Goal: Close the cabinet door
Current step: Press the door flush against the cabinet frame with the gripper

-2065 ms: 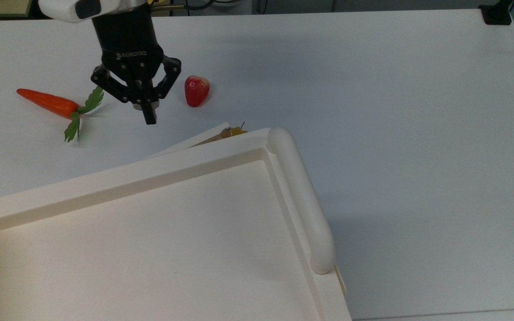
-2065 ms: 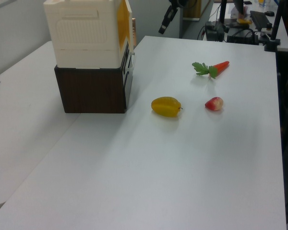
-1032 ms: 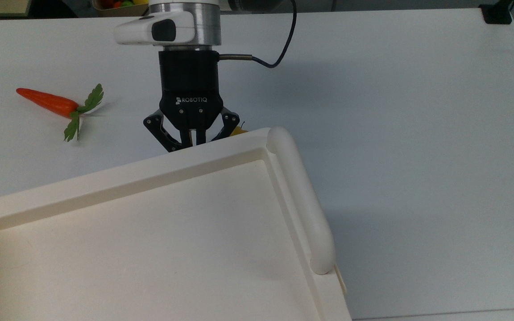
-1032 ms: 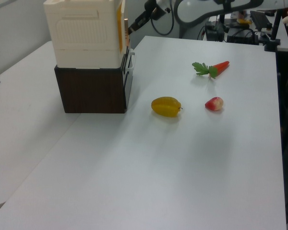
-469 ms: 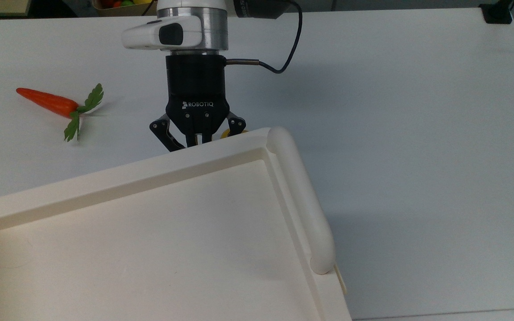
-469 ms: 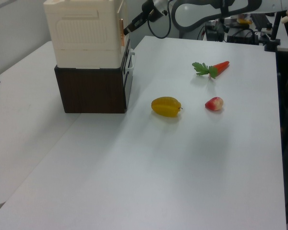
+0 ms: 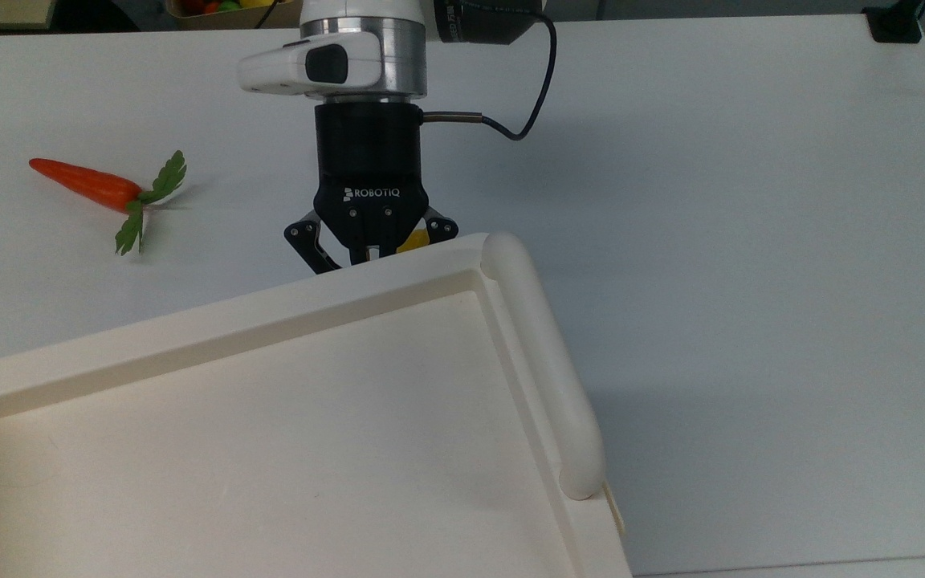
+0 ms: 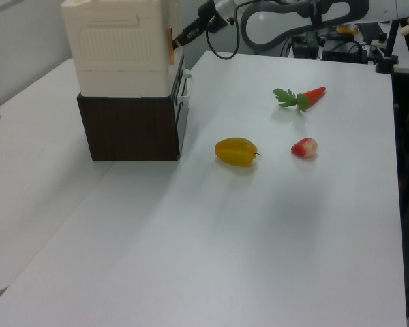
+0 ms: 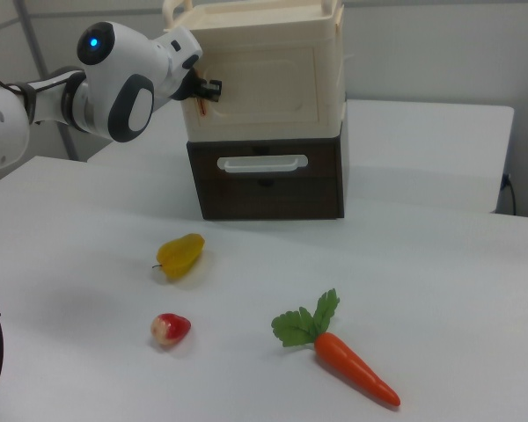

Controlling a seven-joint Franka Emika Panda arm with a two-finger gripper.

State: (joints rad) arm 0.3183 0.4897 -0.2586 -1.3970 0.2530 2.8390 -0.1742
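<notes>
The cabinet (image 9: 273, 35) is a cream box on a dark brown drawer unit (image 9: 264, 189). The cabinet door (image 9: 262, 83) is its front panel and lies almost flush with the body in the right view. In the left view only the thin orange-tinted edge of the cabinet door (image 8: 170, 45) shows, close against the cabinet (image 8: 116, 48). My gripper (image 9: 209, 88) is shut and presses its tips against the door near the right view's left edge. In the top view my gripper (image 7: 365, 255) dips behind the rim of the cabinet (image 7: 189, 329).
The thick rounded bar (image 7: 543, 361) runs along the cabinet top's right side. On the white table (image 8: 293, 225) lie a carrot (image 8: 303, 97), a red strawberry (image 8: 304, 147) and a yellow fruit (image 8: 236, 151). The drawer has a white handle (image 9: 262, 163).
My gripper came from above the table near the carrot to the cabinet front and slid toward the top view's right. The door, ajar before, has swung in against the cabinet.
</notes>
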